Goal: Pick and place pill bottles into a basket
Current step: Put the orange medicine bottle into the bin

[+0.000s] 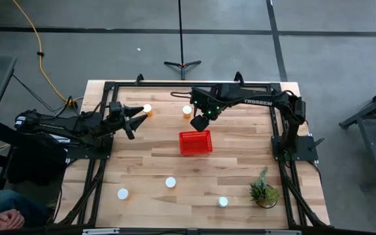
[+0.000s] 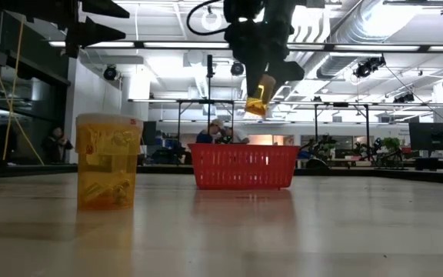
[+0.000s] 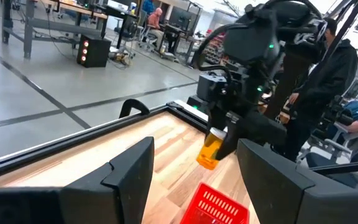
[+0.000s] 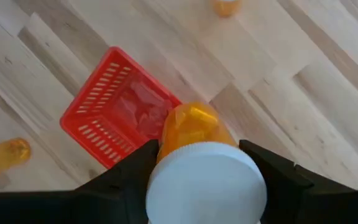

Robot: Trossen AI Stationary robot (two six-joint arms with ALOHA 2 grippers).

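Observation:
My right gripper (image 1: 201, 121) is shut on an orange pill bottle (image 2: 258, 96) with a white cap, held in the air above the far edge of the red latticed basket (image 1: 195, 142). The basket stands on the table's middle and also shows below the bottle in the right wrist view (image 4: 120, 118). My left gripper (image 1: 136, 123) is open and empty, raised at the far left, its fingers pointing toward the right arm. One bottle (image 1: 147, 109) stands on the table beside it, another (image 1: 187, 111) farther right. Three more bottles (image 1: 170, 183) (image 1: 123, 194) (image 1: 222, 202) stand near the front. My right gripper pinches the bottle at its white cap end (image 4: 205, 183) between its two fingers (image 4: 135, 174), one on each side. The fingers come from above, pointing down. The orange body (image 4: 191, 124) hangs below them, tilted, clear of the basket and the table.
A small green potted plant (image 1: 264, 190) stands at the front right. Dark arm frames run along the table's left and right edges. Bare wood lies between the basket and the front bottles. People show in the room beyond the table.

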